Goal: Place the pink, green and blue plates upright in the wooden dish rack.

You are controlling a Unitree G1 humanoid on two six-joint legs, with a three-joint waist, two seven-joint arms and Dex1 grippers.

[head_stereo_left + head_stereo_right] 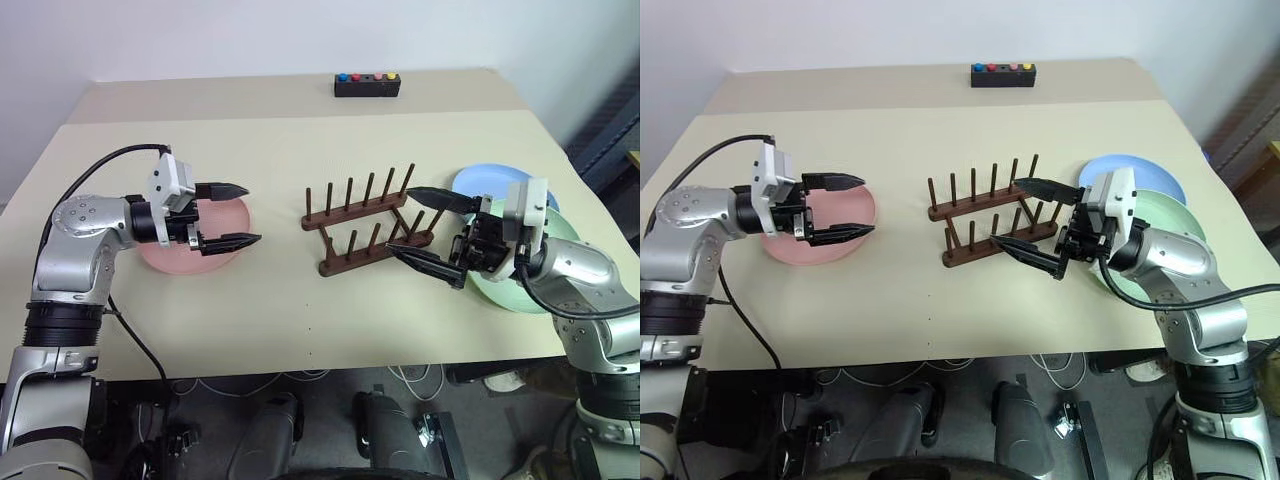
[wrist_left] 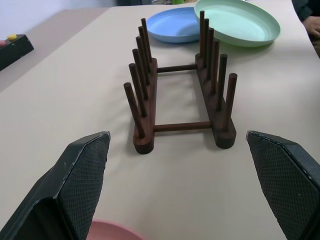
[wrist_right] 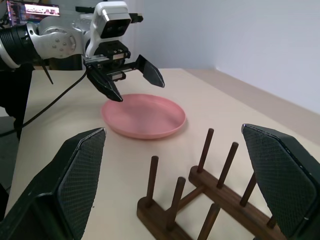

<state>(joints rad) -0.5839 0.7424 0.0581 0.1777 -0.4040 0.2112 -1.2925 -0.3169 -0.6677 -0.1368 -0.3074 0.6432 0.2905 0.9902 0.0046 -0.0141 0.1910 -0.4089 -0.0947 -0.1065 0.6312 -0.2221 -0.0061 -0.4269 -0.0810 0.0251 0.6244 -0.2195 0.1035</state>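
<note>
The wooden dish rack (image 1: 350,212) stands empty in the middle of the table. To its left the pink plate (image 1: 815,252) lies flat. My left gripper (image 1: 253,213) hovers open over that plate's right part, pointing at the rack, with nothing between its fingers. Right of the rack lie the blue plate (image 1: 485,180) and, nearer, the green plate (image 1: 500,295), which overlaps it. My right gripper (image 1: 399,220) is open and empty above the rack's right end, its wrist over the green plate. The right wrist view shows the pink plate (image 3: 145,117) beyond the rack's pegs (image 3: 205,150).
A small black box with coloured buttons (image 1: 367,84) sits at the table's far edge. A black cable (image 1: 100,165) loops from my left arm over the table's left side. Bare beige tabletop (image 1: 300,310) runs between the rack and the front edge.
</note>
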